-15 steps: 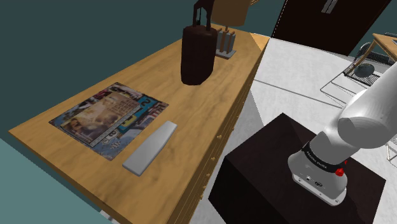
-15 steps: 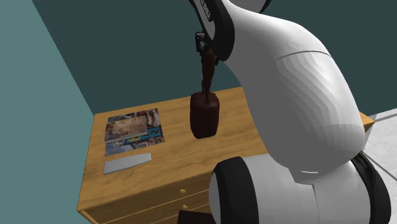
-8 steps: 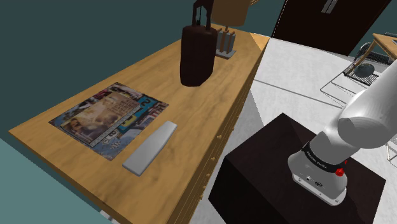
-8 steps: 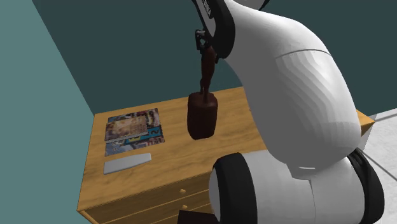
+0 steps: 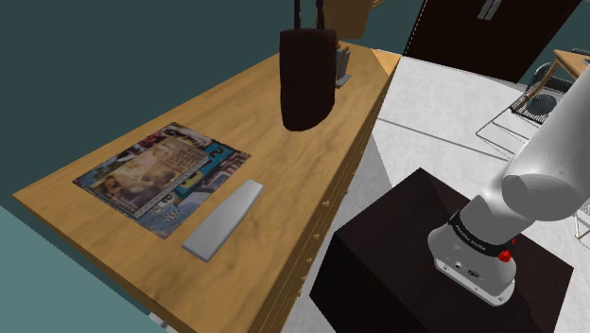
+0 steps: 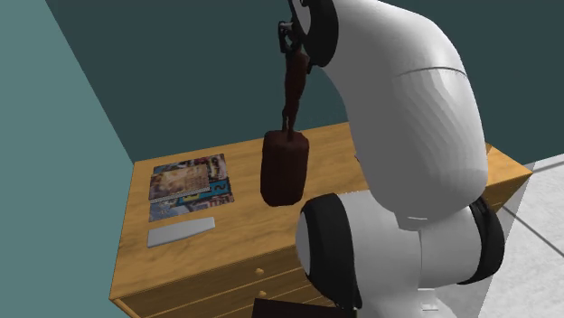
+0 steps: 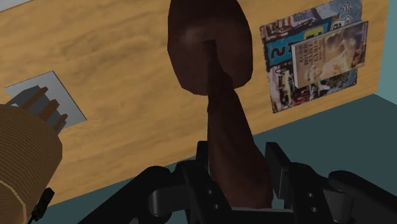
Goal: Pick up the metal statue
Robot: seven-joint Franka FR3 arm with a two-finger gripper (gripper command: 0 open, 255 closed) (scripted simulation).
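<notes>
Dim, even light lies over the desk (image 5: 203, 109). Above it the statue (image 5: 307, 80) reads near black. Beside the desk the white arm (image 6: 407, 117) is brightest, softly shaded.

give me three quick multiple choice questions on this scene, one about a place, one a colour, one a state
1. Where is the grey slab relative to the magazines?
A) on top of them
B) beside them, toward the drawer edge of the wooden top
C) under them

2. What colour is the statue?
A) silver
B) dark brown
C) blue

3. What state is the statue in?
A) standing on the top
B) lying on its side
C) clasped in the gripper, hanging clear of the top

Answers:
1 B, the shoulder view shows the slab alongside the magazines on the drawer side.
2 B, it is dark brown in every view.
3 C, the wrist view shows the fingers closed on its thin part, and the second exterior view shows its base in the air.
</notes>
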